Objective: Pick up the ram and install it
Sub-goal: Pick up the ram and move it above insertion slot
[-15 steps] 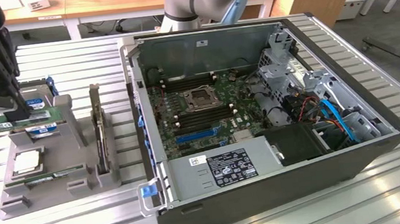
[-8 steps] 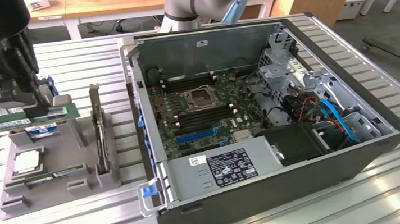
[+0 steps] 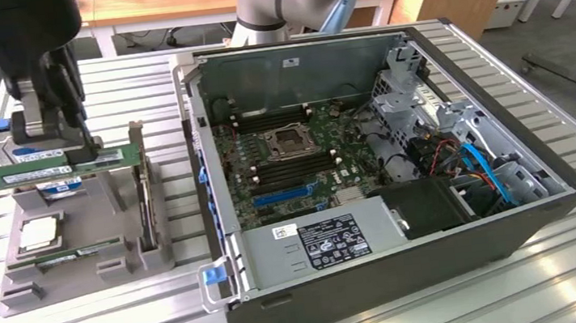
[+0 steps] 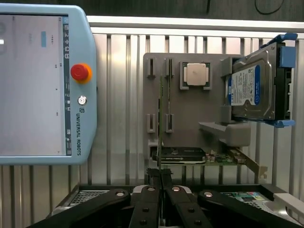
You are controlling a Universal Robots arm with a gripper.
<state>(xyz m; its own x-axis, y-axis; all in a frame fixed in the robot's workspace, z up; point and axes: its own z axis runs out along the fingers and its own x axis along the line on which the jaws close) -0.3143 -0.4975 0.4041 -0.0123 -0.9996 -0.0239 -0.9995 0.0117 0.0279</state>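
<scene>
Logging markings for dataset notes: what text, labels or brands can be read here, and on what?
"UNIVERSAL ROBOTS": on the teach pendant, beside its screen.
Blue label on the hard drive: too small to read.
Label on the power supply: too small to read.
Sticker on the ram: too small to read.

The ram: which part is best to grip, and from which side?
Grip the ram at the middle of its long upper edge, coming from above, jaws across its two flat faces. It is a thin stick standing on edge, long side level. The gripper holds it so now.
</scene>
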